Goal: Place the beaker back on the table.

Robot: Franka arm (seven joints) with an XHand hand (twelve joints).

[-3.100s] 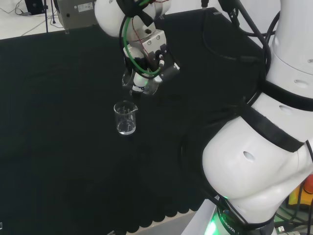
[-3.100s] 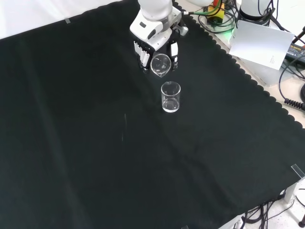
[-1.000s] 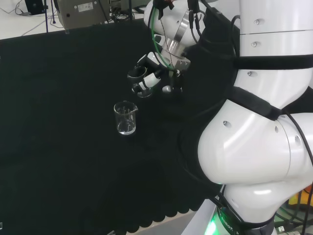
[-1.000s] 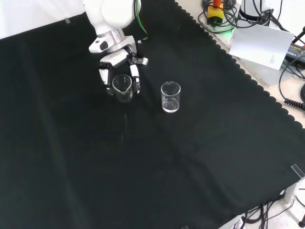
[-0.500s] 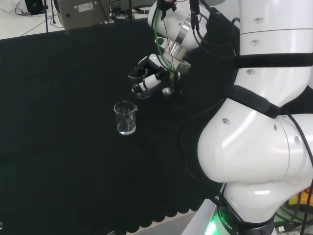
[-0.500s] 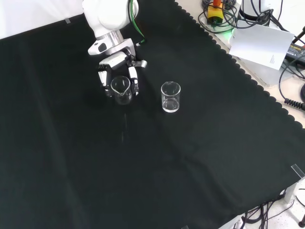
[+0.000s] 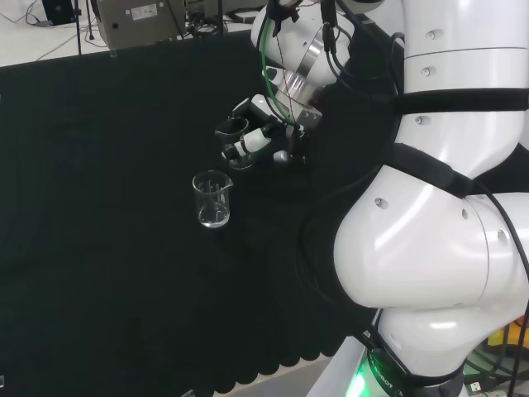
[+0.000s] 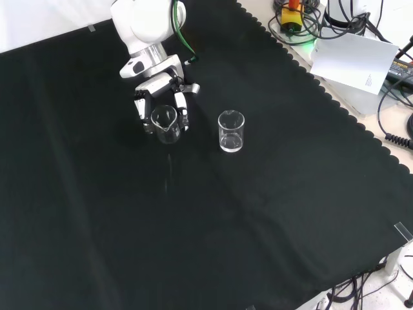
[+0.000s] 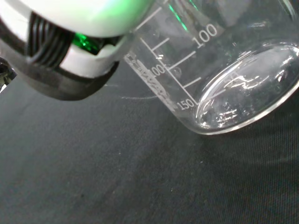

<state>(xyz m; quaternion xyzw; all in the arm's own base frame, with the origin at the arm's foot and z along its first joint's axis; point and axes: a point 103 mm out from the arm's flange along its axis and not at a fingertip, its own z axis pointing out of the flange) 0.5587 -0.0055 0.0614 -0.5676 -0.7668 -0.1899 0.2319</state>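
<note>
A small clear glass beaker (image 8: 165, 123) with a spout is held between the fingers of my hand (image 8: 159, 97), close above the black cloth (image 8: 193, 219). The hand's fingers curl round the beaker's sides. In the head view the hand (image 7: 252, 141) holds the beaker (image 7: 234, 132) just beyond and to the right of a second beaker (image 7: 212, 199). That second clear beaker (image 8: 231, 130) stands upright on the cloth, to the right of the hand in the front view. In the wrist view the held beaker (image 9: 219, 88) shows its graduation marks and its base close over the cloth, beside a finger (image 9: 60, 60).
The black cloth has a scalloped edge (image 8: 342, 113) at the front view's right. Beyond it lie a white box (image 8: 358, 61) and cables (image 8: 397, 123). The arm's big white links (image 7: 430, 248) stand at the head view's right.
Since three seconds ago the hand has carried the beaker leftwards in the front view, away from the standing beaker, and turned it upright. Over the last half second it has sunk slightly towards the cloth.
</note>
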